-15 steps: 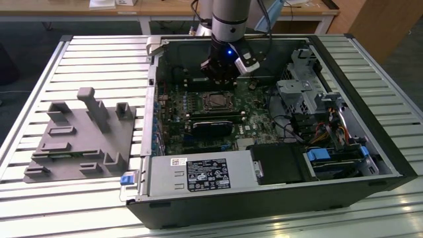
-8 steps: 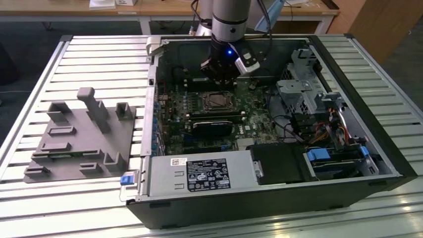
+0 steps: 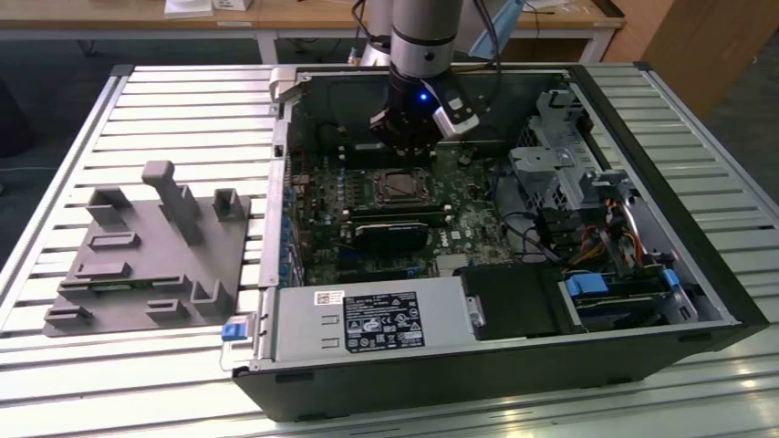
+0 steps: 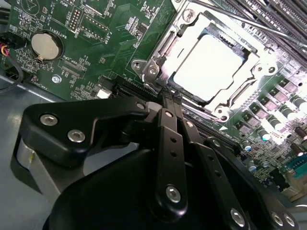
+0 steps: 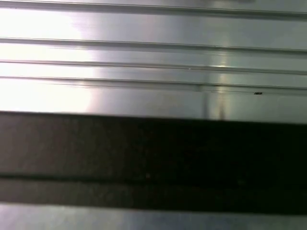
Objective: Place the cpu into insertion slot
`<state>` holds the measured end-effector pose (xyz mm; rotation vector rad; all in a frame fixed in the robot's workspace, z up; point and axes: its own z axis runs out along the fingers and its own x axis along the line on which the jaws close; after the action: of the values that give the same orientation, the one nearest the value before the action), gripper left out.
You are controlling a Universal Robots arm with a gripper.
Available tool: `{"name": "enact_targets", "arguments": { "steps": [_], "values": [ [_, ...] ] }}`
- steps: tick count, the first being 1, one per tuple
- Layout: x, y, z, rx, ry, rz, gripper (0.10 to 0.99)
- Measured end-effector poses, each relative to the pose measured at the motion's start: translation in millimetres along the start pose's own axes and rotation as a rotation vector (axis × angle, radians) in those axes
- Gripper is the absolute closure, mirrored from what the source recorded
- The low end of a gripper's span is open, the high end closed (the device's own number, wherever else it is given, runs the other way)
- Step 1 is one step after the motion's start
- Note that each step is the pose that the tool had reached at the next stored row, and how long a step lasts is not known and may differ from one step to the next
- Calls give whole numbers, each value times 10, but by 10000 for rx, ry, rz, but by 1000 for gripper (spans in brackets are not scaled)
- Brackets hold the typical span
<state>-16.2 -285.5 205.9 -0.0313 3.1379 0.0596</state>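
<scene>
The computer case [image 3: 512, 301] lies open on the slatted table [image 3: 182, 100]; the fixture block [image 3: 146, 260] sits at its nine o'clock, and inside, the insertion slot [image 3: 402, 185] sits at twelve o'clock of the card [image 3: 392, 233].

The worktop [image 3: 146, 100] is built of ribbed, silver aluminium slats running across the exterior view, with bright glare along its near edge. Behind it stands a wooden desk [image 3: 305, 20] on white legs, over a dark floor [image 3: 49, 64]. A wooden cabinet [image 3: 694, 41] occupies the exterior view's right rear corner.
</scene>
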Motion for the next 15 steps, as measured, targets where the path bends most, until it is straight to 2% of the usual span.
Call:
{"name": "enact_targets", "arguments": {
  "steps": [15],
  "values": [
    [1, -72, -3, 9, 0, 0, 980]
  ]
}}
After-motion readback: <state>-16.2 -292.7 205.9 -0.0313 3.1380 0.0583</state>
